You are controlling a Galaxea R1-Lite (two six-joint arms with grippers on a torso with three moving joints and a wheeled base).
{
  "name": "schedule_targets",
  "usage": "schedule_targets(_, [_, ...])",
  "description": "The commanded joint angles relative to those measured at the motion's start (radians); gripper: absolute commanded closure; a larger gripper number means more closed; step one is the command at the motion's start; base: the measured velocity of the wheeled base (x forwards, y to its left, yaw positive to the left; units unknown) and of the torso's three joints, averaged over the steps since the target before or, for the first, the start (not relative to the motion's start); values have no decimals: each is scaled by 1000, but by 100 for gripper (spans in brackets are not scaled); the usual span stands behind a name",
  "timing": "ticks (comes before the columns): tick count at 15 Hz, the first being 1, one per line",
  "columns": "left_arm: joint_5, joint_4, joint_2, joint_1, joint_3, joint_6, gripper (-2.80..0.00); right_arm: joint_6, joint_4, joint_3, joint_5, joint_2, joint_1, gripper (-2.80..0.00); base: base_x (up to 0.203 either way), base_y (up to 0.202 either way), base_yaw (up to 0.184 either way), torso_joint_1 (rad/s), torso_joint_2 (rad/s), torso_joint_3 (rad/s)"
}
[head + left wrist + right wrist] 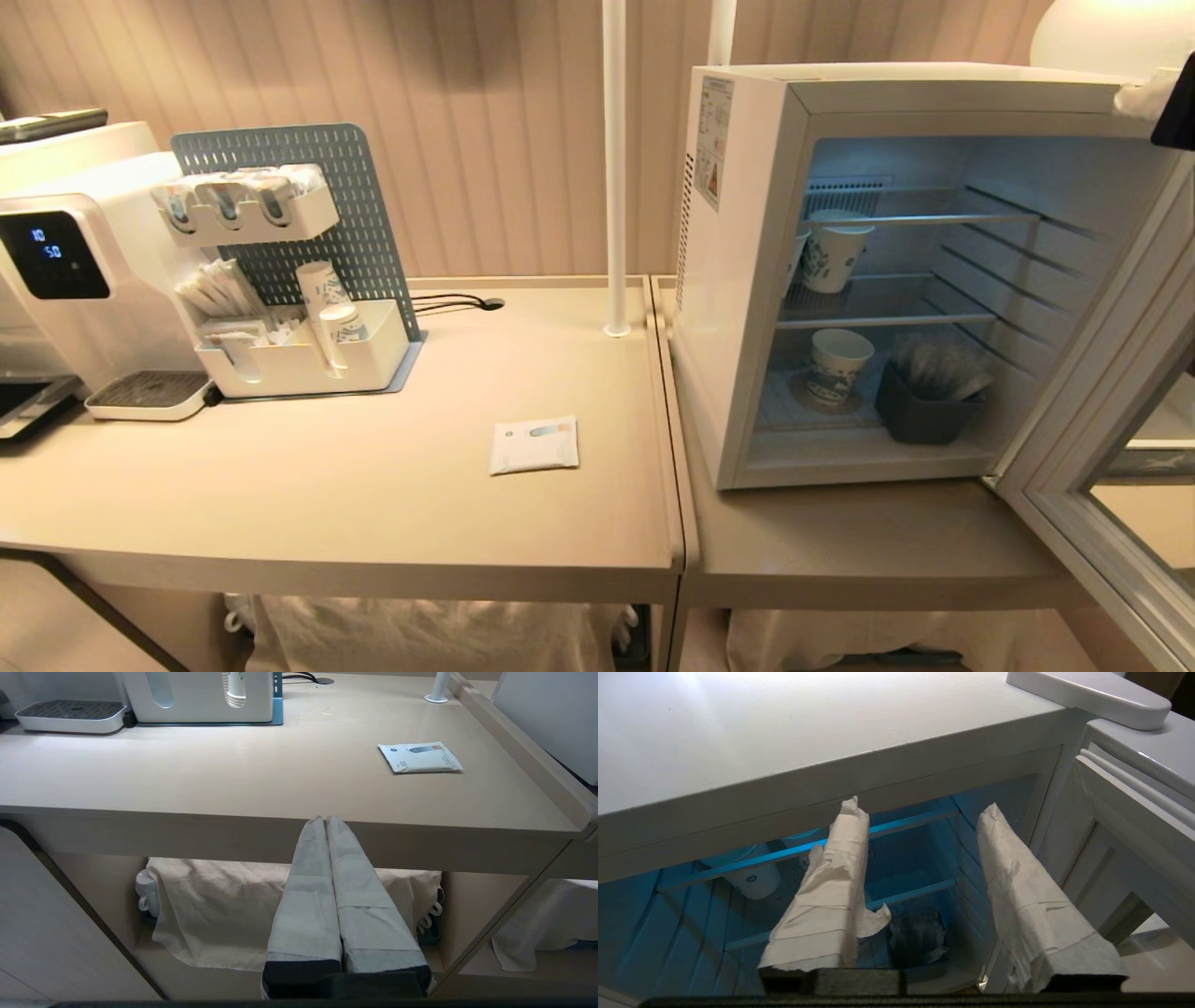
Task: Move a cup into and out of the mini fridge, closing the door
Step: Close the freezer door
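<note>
Fingertips [852, 812] of the right gripper [920, 807] stood apart, holding nothing, above the boxy white mini fridge [747, 280] at two o'clock; its glass-fronted door [1102, 523] hung open. A patterned paper cup [838, 366] sat inside. Left gripper [325, 820] hung pressed shut at six o'clock.

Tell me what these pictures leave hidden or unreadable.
- Head view: the pale-framed glass door runs off the right edge, so its lettering is unseen.
- Head view: the label on the boxy white mini fridge is too small to read.
- Right wrist view: the paper-wrapped right gripper partly hides the dark bin.
</note>
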Motion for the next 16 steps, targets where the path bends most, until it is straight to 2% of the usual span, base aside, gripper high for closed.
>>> schedule_targets(1, [1, 0, 1, 0, 3, 0, 0, 2, 1, 10, -2, 3, 0, 0, 0, 0, 0, 0, 0, 0])
schedule_targets(4, [1, 0, 2, 0, 3, 0, 0, 15, -14, 93, -3, -37, 0, 0, 0, 0, 0, 0, 0, 0])
schedule_targets(6, [1, 0, 2, 0, 3, 0, 0, 30, -64, 212, 1, -89, 2, 0, 0, 0, 0, 0, 0, 0])
schedule_targets(10, [1, 0, 1, 0, 3, 0, 0, 38, -182, 423, 72, -204, 5, 0, 0, 0, 0, 0, 0, 0])
schedule_targets(16, [1, 0, 1, 0, 3, 0, 0, 49, -180, 709, 165, -467, 86, 0, 0, 0, 0, 0, 0, 0])
